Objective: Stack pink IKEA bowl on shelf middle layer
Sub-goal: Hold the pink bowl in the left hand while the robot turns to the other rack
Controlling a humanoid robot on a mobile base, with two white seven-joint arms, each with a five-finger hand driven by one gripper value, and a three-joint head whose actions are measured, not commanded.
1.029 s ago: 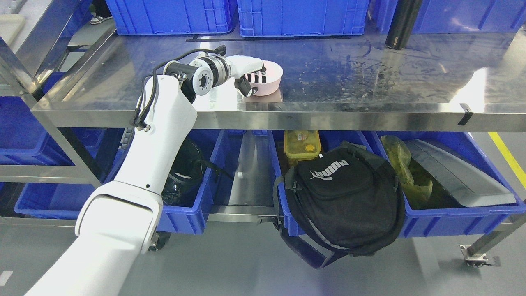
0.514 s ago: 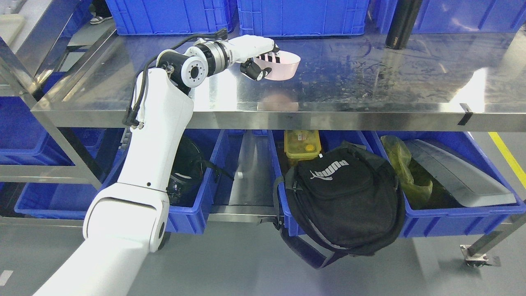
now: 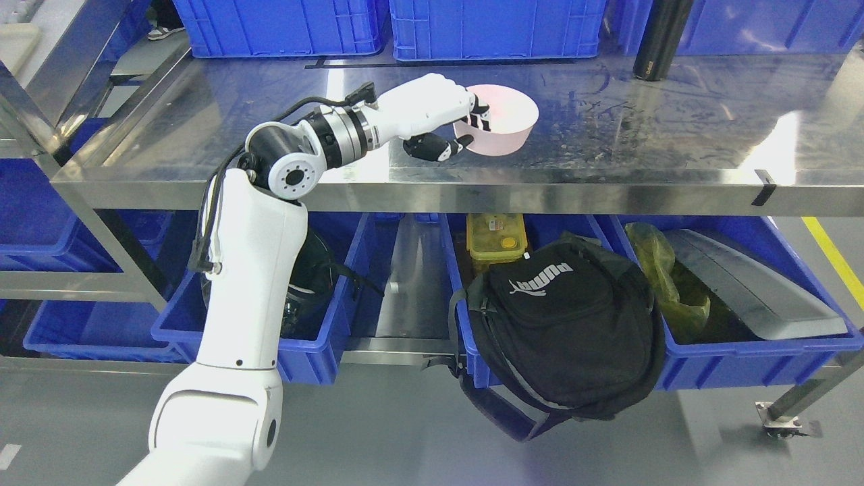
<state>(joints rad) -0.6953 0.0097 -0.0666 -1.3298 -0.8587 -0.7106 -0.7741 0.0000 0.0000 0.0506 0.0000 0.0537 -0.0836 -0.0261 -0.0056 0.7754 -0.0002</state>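
Observation:
A pink bowl (image 3: 507,121) is held upright over the steel shelf surface (image 3: 607,135), near its middle. My left hand (image 3: 462,128) comes in from the lower left and is shut on the bowl's left rim: the fingers (image 3: 480,116) hook over the rim and the thumb (image 3: 435,147) presses below the outside wall. The bowl's base hangs above the shelf. My right arm does not show.
Blue crates (image 3: 493,27) line the back of the shelf, and a black bottle (image 3: 658,40) stands at the back right. Below, blue bins hold a yellow box (image 3: 496,236), a black backpack (image 3: 560,324) and a grey panel (image 3: 749,283). A second steel rack (image 3: 40,135) stands at the left.
My left hand has carried the pink bowl from the shelf's front edge up and to the right, toward the middle of the shelf. The forearm has swung lower and stretched out.

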